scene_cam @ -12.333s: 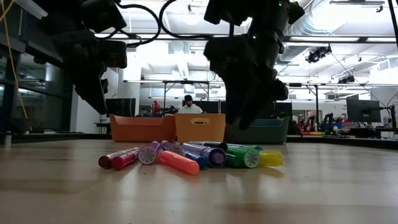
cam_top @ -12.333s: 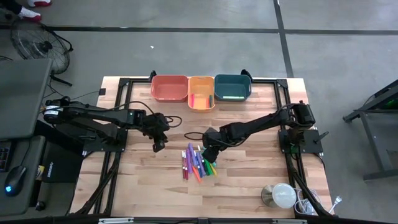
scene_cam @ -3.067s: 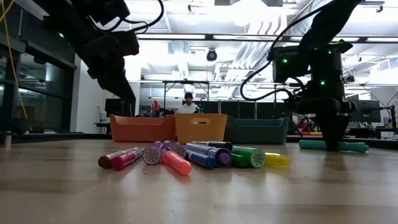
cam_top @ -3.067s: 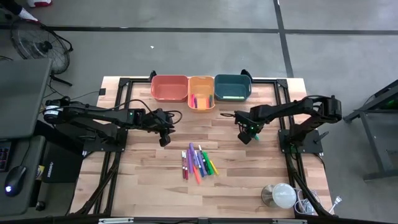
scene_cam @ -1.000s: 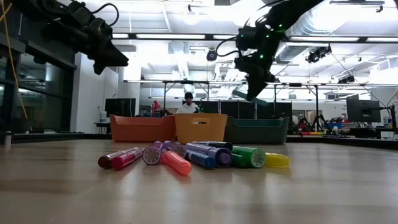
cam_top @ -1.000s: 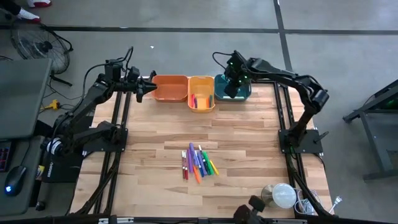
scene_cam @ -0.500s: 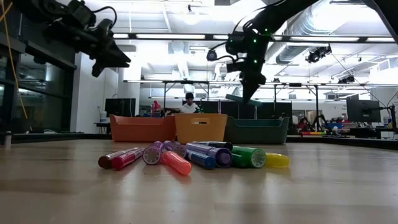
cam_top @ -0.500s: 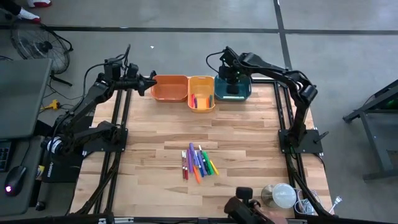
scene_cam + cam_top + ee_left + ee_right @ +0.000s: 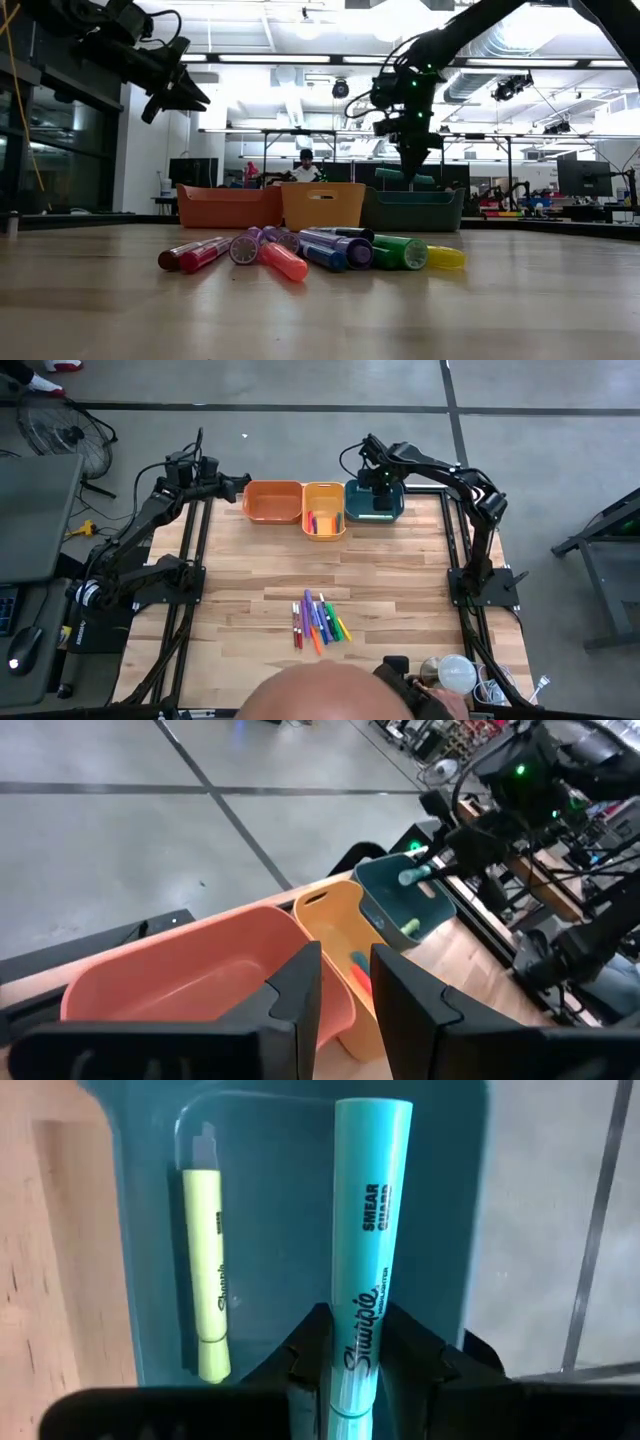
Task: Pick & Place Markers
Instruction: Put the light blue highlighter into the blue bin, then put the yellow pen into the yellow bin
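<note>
We see a pale wooden plank table point(image 9: 400, 600) with three smooth plastic rectangular bins along its far edge: a coral-orange bin point(image 9: 272, 501), a narrower yellow-orange bin point(image 9: 324, 509) and a teal bin point(image 9: 374, 500). The right gripper point(image 9: 362, 1342) hangs over the teal bin, its two dark fingers clamped on a light turquoise highlighter point(image 9: 366, 1260), a smooth cylinder printed "Sharpie" and "SMEAR GUARD"; smaller print beneath is too fine for us to read. Its lower end is hidden between the fingers. On the teal bin's floor lies a yellow-green highlighter point(image 9: 207, 1270) with dark lettering we cannot make out.

The left gripper point(image 9: 345, 982) is raised just outside the coral-orange bin's end, holding nothing; a narrow gap shows between its blocky dark fingers.

The remaining loose markers point(image 9: 318, 621) lie in a tight cluster near the table's middle, well apart from the bins: short capped barrels in red, pink, purple, orange, blue, green and yellow. The low view shows their round cap ends. A few coloured markers point(image 9: 321, 521) sit in the yellow-orange bin.

At the near edge a person's head point(image 9: 310, 695), blurred and cut off, covers part of the table, beside a round white lamp-like object point(image 9: 456, 674).
</note>
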You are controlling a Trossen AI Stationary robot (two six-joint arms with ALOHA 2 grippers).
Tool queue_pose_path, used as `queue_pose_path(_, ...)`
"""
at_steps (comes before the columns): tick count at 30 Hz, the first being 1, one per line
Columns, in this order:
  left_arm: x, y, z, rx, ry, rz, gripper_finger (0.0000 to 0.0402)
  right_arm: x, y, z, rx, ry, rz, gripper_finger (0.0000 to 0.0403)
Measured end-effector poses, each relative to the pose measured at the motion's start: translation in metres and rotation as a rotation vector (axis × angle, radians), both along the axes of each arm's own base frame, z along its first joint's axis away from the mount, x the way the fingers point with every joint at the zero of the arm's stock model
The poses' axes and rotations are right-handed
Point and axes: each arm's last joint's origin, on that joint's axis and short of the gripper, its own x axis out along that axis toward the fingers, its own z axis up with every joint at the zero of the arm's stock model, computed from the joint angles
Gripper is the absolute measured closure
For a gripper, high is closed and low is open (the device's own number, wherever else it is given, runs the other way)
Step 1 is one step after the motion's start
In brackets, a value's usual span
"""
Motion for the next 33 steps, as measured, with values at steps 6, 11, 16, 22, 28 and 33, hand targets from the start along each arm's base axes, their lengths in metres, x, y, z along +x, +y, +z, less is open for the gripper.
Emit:
queue_pose_path(6,0.000,0.000,0.001,0.019,0.003,-0.012,0.0314,-0.004,0.004,-0.012,-0.009,0.077,0.012,0.0342)
queue_pose_path(11,0.001,-0.001,0.001,0.034,0.001,-0.069,0.0314,-0.002,0.008,-0.013,-0.055,0.125,-0.036,0.0280)
queue_pose_path(16,0.002,-0.004,0.001,0.046,-0.016,-0.165,0.0314,0.006,0.017,-0.012,-0.086,0.147,-0.056,0.0242)
queue_pose_path(22,0.004,-0.009,0.001,0.008,-0.069,-0.326,0.0314,0.018,0.033,0.012,-0.113,0.117,-0.259,0.0228)
queue_pose_path(28,0.003,-0.017,-0.007,-0.054,-0.071,-0.488,0.0314,0.036,0.067,0.058,0.179,-0.137,-0.612,0.0227)
queue_pose_path(33,0.000,-0.026,-0.015,-0.069,-0.026,-0.536,0.0314,0.059,0.110,0.073,0.384,-0.192,-0.679,0.0227)
